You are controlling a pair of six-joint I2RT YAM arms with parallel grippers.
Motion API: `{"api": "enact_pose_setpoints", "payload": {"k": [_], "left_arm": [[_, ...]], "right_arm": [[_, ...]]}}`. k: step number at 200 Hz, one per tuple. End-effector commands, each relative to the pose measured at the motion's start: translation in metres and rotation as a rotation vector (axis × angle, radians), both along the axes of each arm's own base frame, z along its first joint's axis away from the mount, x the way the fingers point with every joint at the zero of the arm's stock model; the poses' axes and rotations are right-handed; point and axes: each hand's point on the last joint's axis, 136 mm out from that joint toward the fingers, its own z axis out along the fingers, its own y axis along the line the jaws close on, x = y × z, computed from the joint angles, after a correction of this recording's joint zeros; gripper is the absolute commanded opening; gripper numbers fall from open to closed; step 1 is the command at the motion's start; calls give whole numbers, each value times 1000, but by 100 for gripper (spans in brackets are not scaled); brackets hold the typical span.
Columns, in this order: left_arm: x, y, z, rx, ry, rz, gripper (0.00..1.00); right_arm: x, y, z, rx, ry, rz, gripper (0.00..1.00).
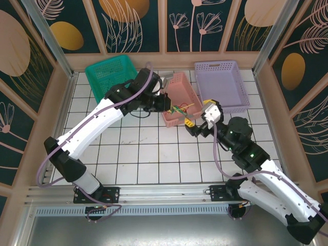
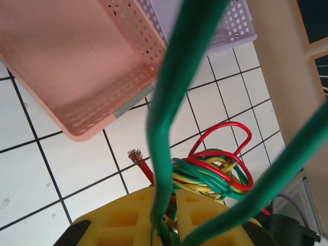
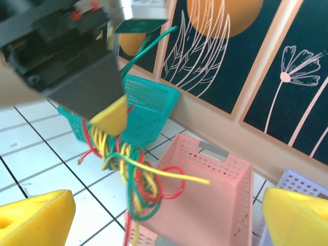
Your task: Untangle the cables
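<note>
Three perforated plastic baskets line the upper part of the top view: a teal basket at upper left, a pink basket in the middle and a lilac basket at upper right. The pink one stands close behind my left end effector and just beside my right end effector, but both are well above its walls. In the left wrist view a loop of green wire crosses close to the lens, covering much of the middle of the frame.

The white tiled desk lies bare across the centre and lower part of the top view, down to the metal rail at the bottom. Painted wall panels close off the top and both sides.

The cables, a small knot of thin green, yellow and red wires, hang from my left end effector in front of the pink basket, left of centre in the right wrist view. Its yellow fingers are pressed together on a green strand. One red wire ends in a frayed copper tip. My right end effector is spread wide, its yellow fingertips at the lower corners of its view, apart from the wires.
</note>
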Motion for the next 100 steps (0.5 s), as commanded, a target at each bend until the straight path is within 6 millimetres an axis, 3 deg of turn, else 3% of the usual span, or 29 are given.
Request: {"api": "enact_pose_setpoints", "payload": {"k": [1,19,45,69,84,100], "left_arm": [[-8,-2,-7,17,68,-33,0],[-7,-5,-6,17,69,-47,0],[-7,-8,-3,20,64,-75,0],[-10,-12,2,3,60,-104,0],[-10,-14,3,-3,60,-116,0],[-9,-15,6,-8,49,-121,0]], "right_arm": [[5,15,-2,-168,-88,-31,95],[17,27,-17,-325,-149,-55,95],[42,27,-25,-452,-228,-161,94],[53,37,-41,-548,-238,-149,90],[56,41,-48,-565,-231,-133,81],[60,42,-55,-577,-200,-116,55]]}}
